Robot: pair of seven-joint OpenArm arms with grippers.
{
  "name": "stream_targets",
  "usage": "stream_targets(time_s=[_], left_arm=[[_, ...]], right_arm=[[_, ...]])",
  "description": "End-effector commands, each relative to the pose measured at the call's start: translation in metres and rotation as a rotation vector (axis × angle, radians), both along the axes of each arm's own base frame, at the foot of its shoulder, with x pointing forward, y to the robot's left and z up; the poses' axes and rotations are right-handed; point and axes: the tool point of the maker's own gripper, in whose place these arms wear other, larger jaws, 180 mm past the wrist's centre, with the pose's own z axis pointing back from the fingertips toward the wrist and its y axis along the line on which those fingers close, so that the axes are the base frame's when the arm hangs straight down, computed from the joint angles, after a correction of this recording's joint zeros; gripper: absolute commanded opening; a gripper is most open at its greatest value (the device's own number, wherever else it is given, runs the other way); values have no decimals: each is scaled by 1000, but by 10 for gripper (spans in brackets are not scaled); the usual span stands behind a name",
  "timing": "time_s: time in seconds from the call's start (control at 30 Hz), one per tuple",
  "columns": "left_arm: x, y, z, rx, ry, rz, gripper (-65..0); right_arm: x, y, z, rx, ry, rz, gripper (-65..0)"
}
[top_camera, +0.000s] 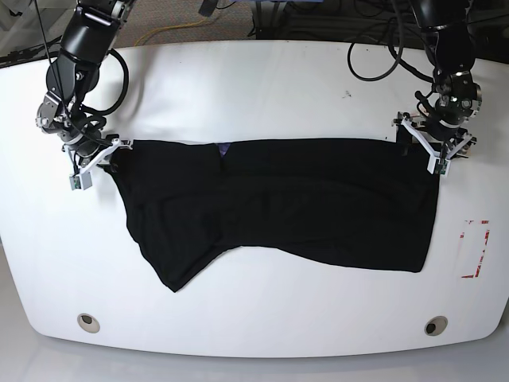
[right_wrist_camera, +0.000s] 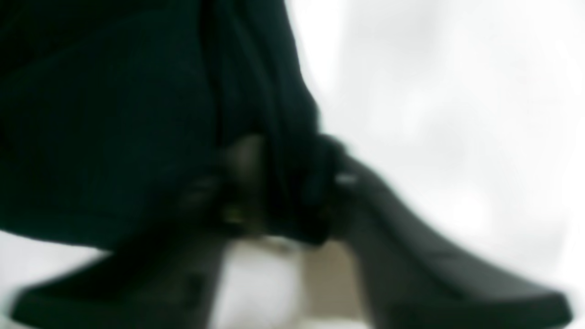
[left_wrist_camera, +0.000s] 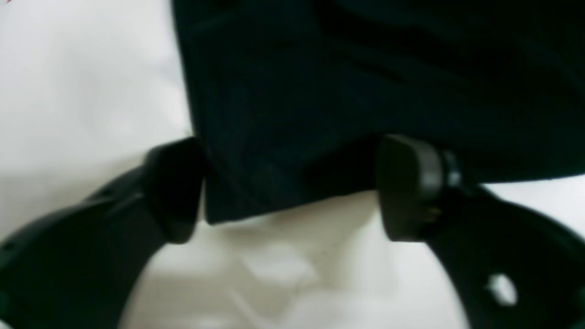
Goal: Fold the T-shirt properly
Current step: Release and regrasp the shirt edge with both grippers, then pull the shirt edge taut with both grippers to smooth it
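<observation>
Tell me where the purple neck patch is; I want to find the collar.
In the base view the purple patch sits on the T-shirt's far edge, left of centre, nearer the right hand than the left hand.

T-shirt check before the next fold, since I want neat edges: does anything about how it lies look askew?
Yes. The T-shirt lies uneven on the table: its top edge is straight, but the lower edge slants, sagging to a point at the base view's lower left and rising mid-way.

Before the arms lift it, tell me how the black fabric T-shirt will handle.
The black fabric T-shirt will probably droop limply: it already lies wrinkled with an uneven lower edge. It seems light, since cloth bunches easily at the right gripper. The corner between the left gripper fingers may slip.
</observation>
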Motion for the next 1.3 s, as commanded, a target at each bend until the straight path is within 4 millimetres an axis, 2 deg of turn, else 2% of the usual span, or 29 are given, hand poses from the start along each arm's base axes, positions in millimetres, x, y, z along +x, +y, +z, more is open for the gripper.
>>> stream_targets(time_s=[0.0, 0.07, 0.17, 0.37, 0.53, 0.63, 0.77, 0.9, 0.97, 1.03, 1.17, 1.23, 1.27], left_arm=[[-7, 9, 1, 55, 36, -2, -275], [-15, 8, -1, 61, 49, -7, -408], [-26, 6, -3, 72, 71, -17, -510], [-62, 8, 1, 136, 162, -42, -519], [-102, 0, 4, 167, 210, -86, -518], [-122, -4, 5, 177, 238, -105, -518], [-148, -7, 2, 180, 288, -122, -518], [-158, -7, -2, 178, 313, -127, -514], [-158, -8, 0, 177, 310, -130, -476], [-154, -9, 4, 181, 294, -134, -394], [-140, -22, 24, 191, 230, -183, -168], [-141, -32, 26, 188, 234, -257, -97], [-141, -34, 26, 186, 238, -279, -82]], right_arm=[[3, -3, 7, -25, -11, 37, -650], [2, -4, 10, -35, -18, 44, -650], [-10, -6, 12, -65, -6, 58, -650], [-38, -8, 20, -156, 36, 107, -650], [-75, -5, 21, -221, 90, 151, -650], [-97, -18, 23, -248, 113, 119, -650], [-127, -31, 15, -261, 172, 94, -650], [-141, -43, 14, -270, 196, 56, -650], [-146, -47, 13, -278, 208, 49, -650], [-148, -46, 12, -276, 213, 52, -650], [-148, -43, 12, -267, 210, 55, -650], [-147, -42, 11, -266, 208, 56, -650], [-147, -42, 11, -266, 208, 56, -650]])
